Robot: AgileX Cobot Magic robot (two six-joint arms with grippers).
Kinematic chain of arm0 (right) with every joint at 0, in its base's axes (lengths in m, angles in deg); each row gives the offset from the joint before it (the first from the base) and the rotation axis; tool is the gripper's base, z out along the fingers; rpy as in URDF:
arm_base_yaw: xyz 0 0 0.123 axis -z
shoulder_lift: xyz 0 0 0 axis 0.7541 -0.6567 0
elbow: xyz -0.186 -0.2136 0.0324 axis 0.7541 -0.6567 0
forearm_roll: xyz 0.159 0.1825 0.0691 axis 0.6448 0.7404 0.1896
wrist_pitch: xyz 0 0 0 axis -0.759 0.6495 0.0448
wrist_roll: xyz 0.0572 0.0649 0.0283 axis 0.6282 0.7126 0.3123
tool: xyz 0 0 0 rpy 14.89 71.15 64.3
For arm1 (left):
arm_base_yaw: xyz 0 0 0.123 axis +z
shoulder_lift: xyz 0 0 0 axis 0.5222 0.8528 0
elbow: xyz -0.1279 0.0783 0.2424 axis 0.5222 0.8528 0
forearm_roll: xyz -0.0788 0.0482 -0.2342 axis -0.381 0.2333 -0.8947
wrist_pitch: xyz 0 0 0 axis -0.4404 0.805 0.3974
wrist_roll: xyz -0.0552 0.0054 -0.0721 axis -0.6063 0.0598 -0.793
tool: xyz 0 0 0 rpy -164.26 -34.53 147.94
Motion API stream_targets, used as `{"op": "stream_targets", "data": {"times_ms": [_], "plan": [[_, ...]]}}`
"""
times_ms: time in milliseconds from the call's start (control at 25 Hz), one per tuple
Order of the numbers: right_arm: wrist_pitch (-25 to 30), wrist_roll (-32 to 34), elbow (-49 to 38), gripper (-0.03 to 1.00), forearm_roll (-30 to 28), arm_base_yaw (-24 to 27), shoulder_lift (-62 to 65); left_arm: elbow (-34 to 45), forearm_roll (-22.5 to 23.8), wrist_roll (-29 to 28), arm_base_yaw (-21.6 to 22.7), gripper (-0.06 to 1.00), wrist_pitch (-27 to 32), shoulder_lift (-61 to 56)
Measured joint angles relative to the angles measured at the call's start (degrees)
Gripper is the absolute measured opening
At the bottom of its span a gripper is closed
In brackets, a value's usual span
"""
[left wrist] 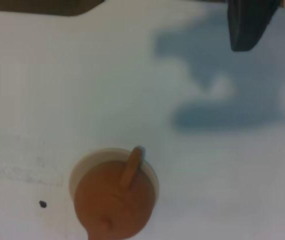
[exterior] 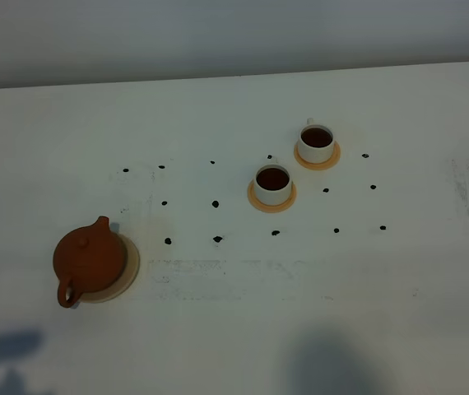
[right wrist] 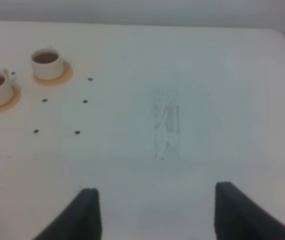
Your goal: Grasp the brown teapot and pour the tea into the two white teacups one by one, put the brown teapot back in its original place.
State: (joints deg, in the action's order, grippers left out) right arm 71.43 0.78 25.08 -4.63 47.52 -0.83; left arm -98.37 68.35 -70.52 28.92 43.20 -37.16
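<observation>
**Teapot on its disc, both cups filled**

Brown teapot sits on the beige disc coaster nr the front-left part of the white table, handle toward the front edge, spout toward the back. Pot sits a bit off-centre, so the disc shows on its right side.

Two white teacups stand right of table centre, toward the back edge, each on a sm orange coaster: nearer cup and farther cup, just beside each other. Both hold dark tea.

Black dots scattered btwn pot and cups.

Right gripper: fingers spread wide, nothing btwn them, over bare table, well clear of cups. Left gripper: dark fingers part open, off toward the front edge, clear of the pot.
</observation>
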Motion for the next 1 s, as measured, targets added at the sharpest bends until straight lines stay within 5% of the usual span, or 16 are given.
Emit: {"op": "stream_targets", "data": {"times_ms": [800,1000], "plan": [[0.0,0.0,0.0,0.48,0.0,0.0,0.0,1.18,1.29,1.45,0.0,0.51,0.13,-6.21],[0.0,0.0,0.0,0.48,0.0,0.0,0.0,1.18,1.15,1.62,2.97,0.51,0.18,-10.19]]}}
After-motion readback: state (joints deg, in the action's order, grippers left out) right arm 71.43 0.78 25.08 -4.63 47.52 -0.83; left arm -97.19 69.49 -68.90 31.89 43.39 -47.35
